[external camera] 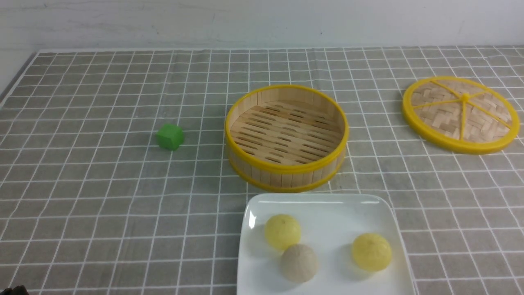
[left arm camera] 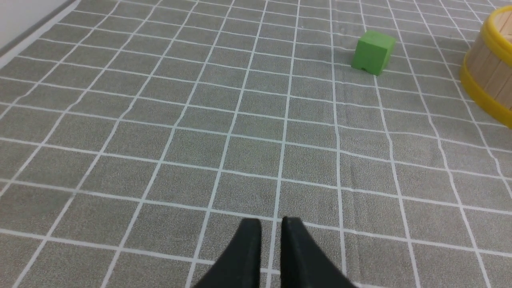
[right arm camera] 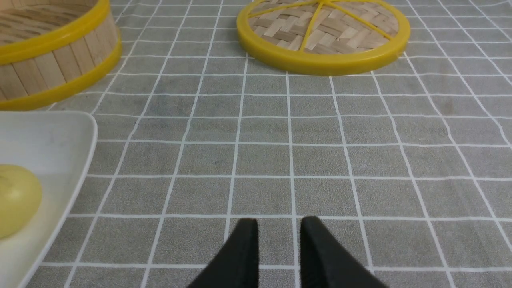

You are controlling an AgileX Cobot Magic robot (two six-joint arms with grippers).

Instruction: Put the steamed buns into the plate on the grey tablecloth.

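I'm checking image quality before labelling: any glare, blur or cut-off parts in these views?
Front view: small glare spots on the plate's rim, whose near edge is cut off; the lid looks sharp. Left wrist view: the tool is dark and blurred, the basket cut off. Right wrist view: the other tool is also dark and soft.

No readable text, labels, brands, numbers or signs
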